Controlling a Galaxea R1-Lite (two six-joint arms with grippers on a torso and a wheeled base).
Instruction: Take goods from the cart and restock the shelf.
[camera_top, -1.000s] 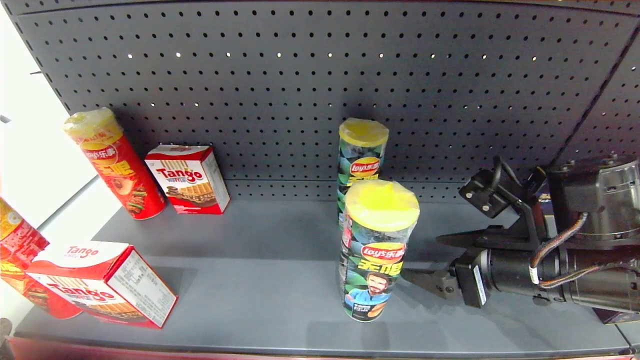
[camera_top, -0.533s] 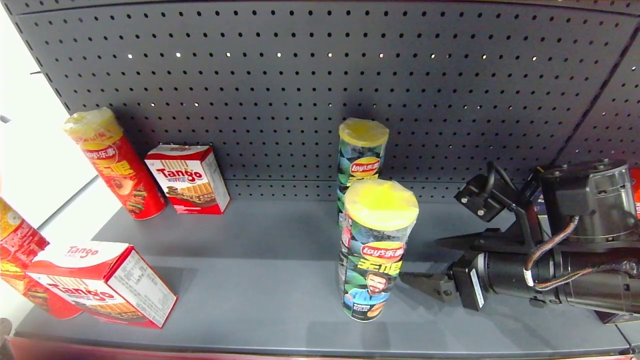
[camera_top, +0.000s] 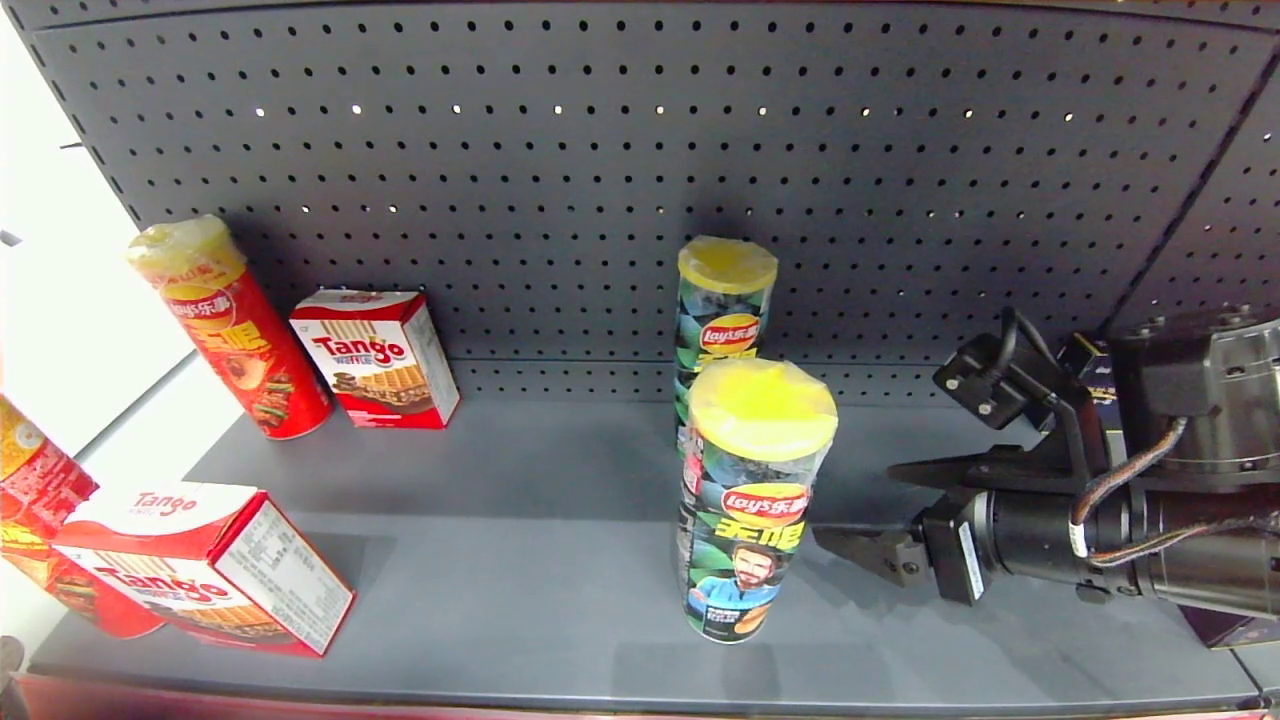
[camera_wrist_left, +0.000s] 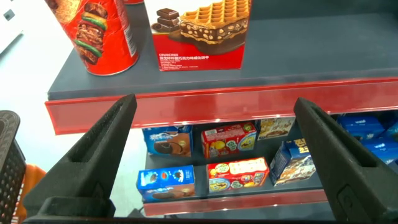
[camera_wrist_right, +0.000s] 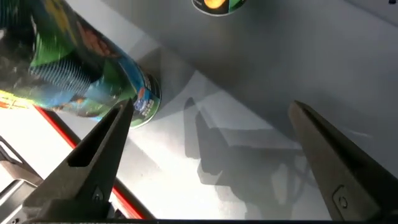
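Note:
Two green chip cans with yellow lids stand on the grey shelf (camera_top: 560, 520), one behind the other: the front can (camera_top: 758, 500) and the back can (camera_top: 727, 300). My right gripper (camera_top: 852, 502) is open just to the right of the front can, a small gap away, with nothing between its fingers. In the right wrist view the front can (camera_wrist_right: 81, 74) stands beside one finger of the right gripper (camera_wrist_right: 210, 107), and the back can's base (camera_wrist_right: 217, 5) lies farther off. My left gripper (camera_wrist_left: 214, 101) hangs open and empty below the shelf's red front edge (camera_wrist_left: 217, 102).
A red chip can (camera_top: 232, 330) and a wafer box (camera_top: 375, 355) stand at the back left. Another wafer box (camera_top: 200, 565) and a red can (camera_top: 40, 500) sit at the front left. Bare shelf lies between them and the green cans. Lower shelves (camera_wrist_left: 217, 162) hold small boxes.
My right gripper has drawn back slightly to the right, away from the front can. The cans and boxes have not moved.

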